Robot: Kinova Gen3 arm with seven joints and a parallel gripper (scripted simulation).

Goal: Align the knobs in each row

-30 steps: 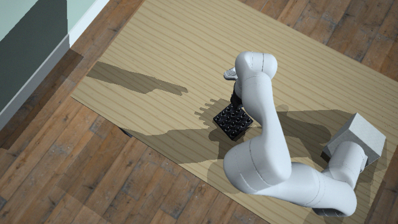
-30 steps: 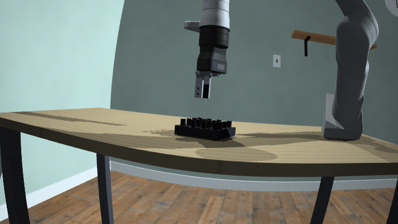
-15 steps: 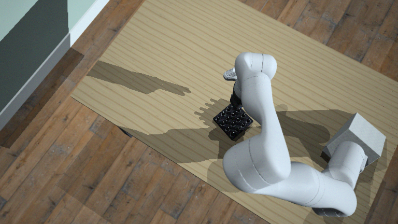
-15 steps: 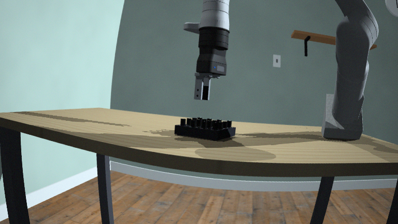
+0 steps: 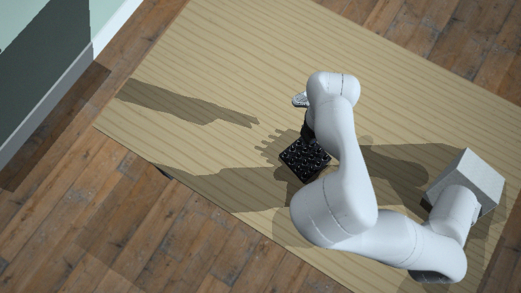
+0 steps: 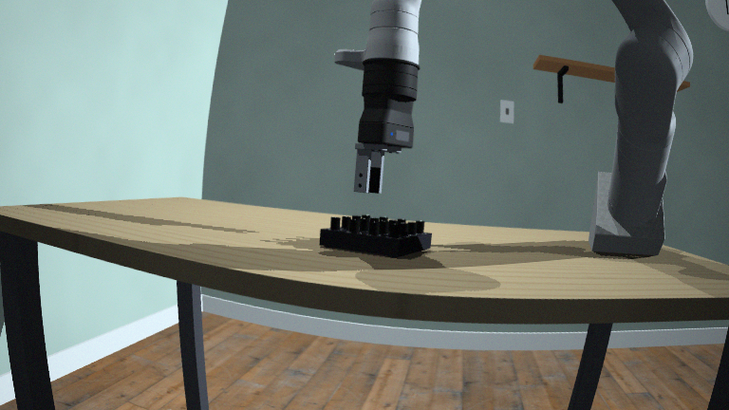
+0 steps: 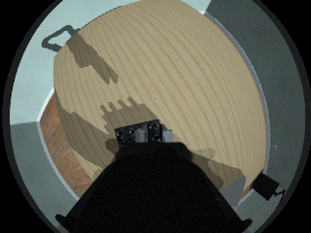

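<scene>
The black knob box (image 5: 305,158) stands on its feet on the wooden table, with several rows of black knobs; it also shows in the side view (image 6: 376,236). The knobs' white lines and the printed names are too small to read. My gripper (image 6: 368,191) points straight down and hangs a short way above the box's middle knobs, touching none. Its fingers stand partly apart with nothing between them. In the overhead view the arm hides the fingers. In the wrist view the dark gripper body covers the lower half and only one edge of the box shows.
The arm's grey base block (image 5: 465,182) stands on the table to the right of the box. The arm's thick white links (image 5: 338,182) arch over the box's right side. The table's near edge (image 6: 376,303) lies in front of the box.
</scene>
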